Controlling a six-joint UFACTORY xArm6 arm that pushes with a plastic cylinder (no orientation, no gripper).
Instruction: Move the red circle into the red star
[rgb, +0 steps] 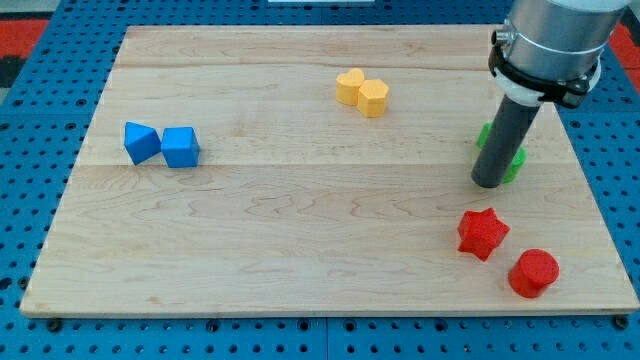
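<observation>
Where the wooden board (300, 260) ran closest to the view's bottom, found the red circle (533, 273) lying near the bottom-right corner; noted the red star (483, 233) just up and to the view's left of it, close by but with a thin strip of wood between them, so not touching. Saw my tip (490, 184) resting on the board above the star, apart from it and farther from the circle; carried no jaws to open or close, only the straight dark rod, and gripped nothing. Made out a green block (516, 165) right behind the rod, mostly hidden by it, shape not to be told; could not tell whether tip and block touched. Spotted, well apart at the view's left, a blue block (141, 142) of wedge-like form and a blue cube (181, 147) side by side, touching. Found farthest off, toward the view's top, a yellow block (350, 86) pressed against a yellow hexagon (373, 98); saw blue pegboard (30, 200) around the board.
</observation>
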